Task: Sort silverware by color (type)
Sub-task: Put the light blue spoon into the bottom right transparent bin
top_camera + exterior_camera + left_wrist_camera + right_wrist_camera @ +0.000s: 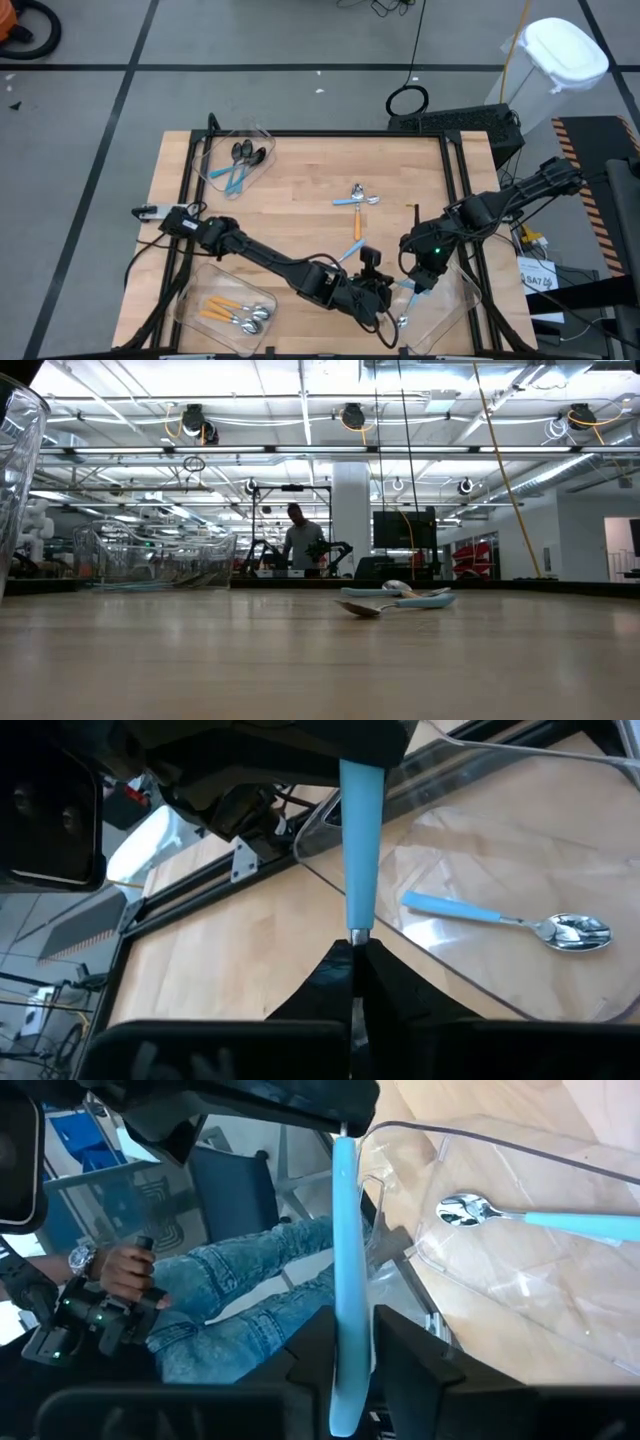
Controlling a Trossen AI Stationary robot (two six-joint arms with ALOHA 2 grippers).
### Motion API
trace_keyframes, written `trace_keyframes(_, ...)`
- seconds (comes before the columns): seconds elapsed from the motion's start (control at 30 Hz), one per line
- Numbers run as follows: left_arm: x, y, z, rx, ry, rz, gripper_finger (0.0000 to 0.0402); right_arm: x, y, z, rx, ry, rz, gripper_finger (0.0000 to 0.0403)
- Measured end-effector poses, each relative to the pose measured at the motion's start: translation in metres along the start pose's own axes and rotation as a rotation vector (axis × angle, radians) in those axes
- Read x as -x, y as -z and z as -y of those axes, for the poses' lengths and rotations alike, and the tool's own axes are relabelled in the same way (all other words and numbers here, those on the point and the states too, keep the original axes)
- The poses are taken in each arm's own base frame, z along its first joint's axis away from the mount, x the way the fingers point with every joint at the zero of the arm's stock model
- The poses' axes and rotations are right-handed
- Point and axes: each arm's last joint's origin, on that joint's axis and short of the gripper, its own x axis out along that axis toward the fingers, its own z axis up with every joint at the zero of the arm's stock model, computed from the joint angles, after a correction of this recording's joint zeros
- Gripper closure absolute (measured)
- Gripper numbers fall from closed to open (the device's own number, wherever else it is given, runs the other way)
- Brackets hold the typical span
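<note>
Spoon (360,840) bowl hidden, left claw (356,952) pinching

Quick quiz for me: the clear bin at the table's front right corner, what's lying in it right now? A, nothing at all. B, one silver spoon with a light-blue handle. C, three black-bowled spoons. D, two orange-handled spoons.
B: both wrist views show a single light-blue-handled silver spoon lying flat inside the clear bin, with no other spoon lying in it.

Dark jointed arms (270,262) with black cables
</note>
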Motion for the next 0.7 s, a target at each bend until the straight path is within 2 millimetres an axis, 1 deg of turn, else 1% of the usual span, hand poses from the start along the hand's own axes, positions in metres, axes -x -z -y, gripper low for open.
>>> trace_keyframes(0.27,0.0,0.0,0.001,0.094,-0.002,0.001,0.04,0.008,0.003,0.002,0.029,0.008,0.079,0.0299)
trace_keyframes(0.43,0.001,-0.001,0.001,0.155,-0.002,0.003,0.0401,0.012,0.007,0.007,0.06,0.045,0.078,0.028)
trace_keyframes(0.7,0.001,-0.001,0.002,0.306,0.005,0.004,0.04,0.019,0.013,0.011,0.215,0.059,0.074,0.0259)
